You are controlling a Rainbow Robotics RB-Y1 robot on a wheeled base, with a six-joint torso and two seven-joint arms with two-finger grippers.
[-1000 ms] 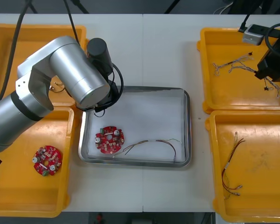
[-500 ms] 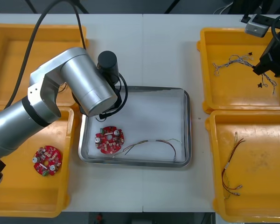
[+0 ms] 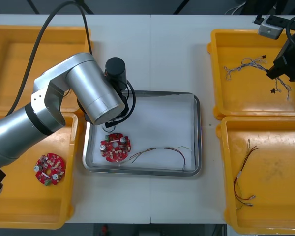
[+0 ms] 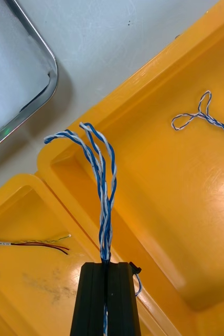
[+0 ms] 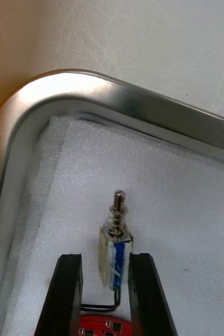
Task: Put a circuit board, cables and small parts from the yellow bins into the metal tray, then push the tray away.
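Your light table [image 3: 177,49] carries four yellow bins: the far left bin [image 3: 10,34], the near left bin [image 3: 19,206], the far right bin [image 3: 246,105] and the near right bin [image 3: 280,196]. The metal tray [image 3: 197,132], lined white, sits between them at the table's middle.

Your left arm [image 3: 83,91] reaches in from the left over the tray's far left corner. There the left gripper [image 5: 105,258] has its fingers [image 5: 64,294] set narrowly apart, letting go of a small metal part [image 5: 115,244]. The part has a blue body with a spring and pin at its top, and it shows over the white lining just inside that corner. Whether it touches the lining cannot be told.

Your right arm [image 3: 291,54] stands over the right side of the far right bin. The right gripper [image 4: 105,265] is pinched tight on a twisted blue and white cable [image 4: 104,199], whose looped free end stands out beyond the fingertips.

One circuit board [image 3: 115,147] lies in the tray's near left part, with a red and yellow cable [image 3: 162,150] just to its right. A second circuit board [image 3: 50,169] lies in the near left bin. A loose blue and white cable [image 3: 243,66] lies in the far right bin, and a second red and yellow cable [image 3: 243,172] lies in the near right bin.
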